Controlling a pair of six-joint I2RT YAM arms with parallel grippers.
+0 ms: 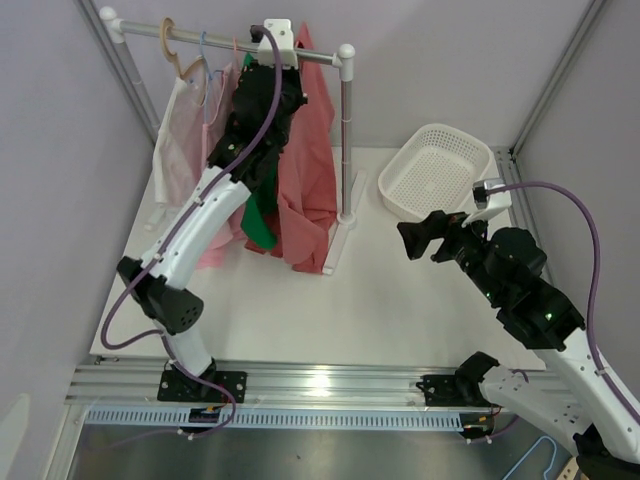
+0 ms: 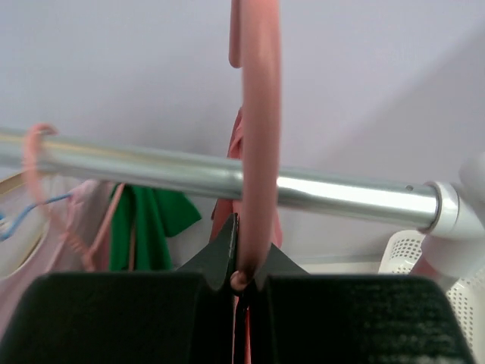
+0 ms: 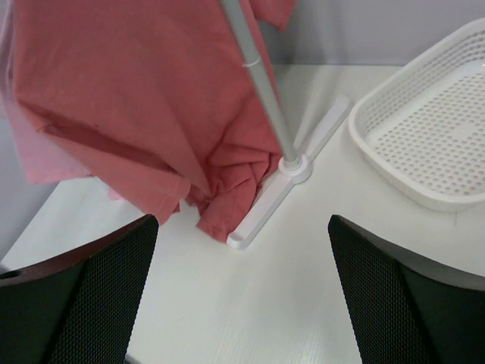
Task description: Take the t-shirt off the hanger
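Lifted off the rail: a coral-red t-shirt (image 1: 308,180) is seen at the right end of a metal rail (image 1: 250,32), beside the stand's upright post (image 1: 347,140). Its lower folds are bunched close to the foot of the stand on the white table (image 1: 380,310).
Hanger: a pink hanger (image 2: 260,114) is held with its hook clear above the rail. Red cloth is seen just behind and below it, so it is judged to be the one carrying the t-shirt.
Left gripper: the left gripper (image 2: 241,279) is raised to the rail and pinched shut on the lower stem of the hanger's hook, which is pressed from both sides.
Right gripper: the right gripper (image 1: 422,238) is held high over the table, well apart from the rail. Its fingers are spread as wide as they go, with nothing between them, and it is pointed towards the t-shirt's lower folds.
Other clothes: a green garment (image 1: 262,225) and pale pink garments (image 1: 185,140) are hung further left on the same rail.
Basket: a white perforated basket (image 1: 392,170) is set on the table to the right of the stand.
Done: the hanger is gripped and lifted off the rail, which is judged to be only the opening step.
Left to do: the t-shirt is not yet drawn off the hanger, so nearly the whole removal is judged to lie ahead.
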